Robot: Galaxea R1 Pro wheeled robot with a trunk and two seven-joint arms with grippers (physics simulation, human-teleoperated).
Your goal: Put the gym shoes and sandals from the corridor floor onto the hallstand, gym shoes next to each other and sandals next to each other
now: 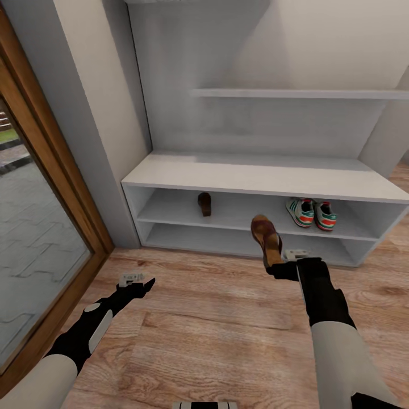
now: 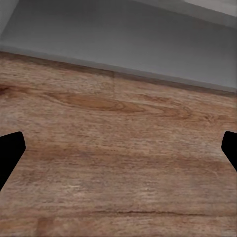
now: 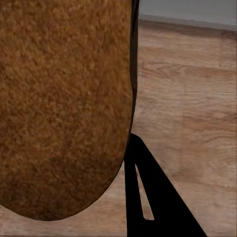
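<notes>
Three of four shoes sit on the white hallstand's [image 1: 267, 176] upper open shelf: two green-striped white sneakers [image 1: 311, 213] together at right, one brown leather sandal [image 1: 204, 203] left. The right gripper [image 1: 276, 266] pinches the second tan-footbed sandal [image 1: 267, 238] above the near floor, unplaced; the left gripper [image 1: 149, 283] is spread, empty.

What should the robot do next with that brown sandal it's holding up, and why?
Probably carry the held brown leather sandal in the right gripper left and forward onto the white rack's upper shelf, beside the other brown sandal already there; the white green-striped sneakers sit paired further right.
</notes>
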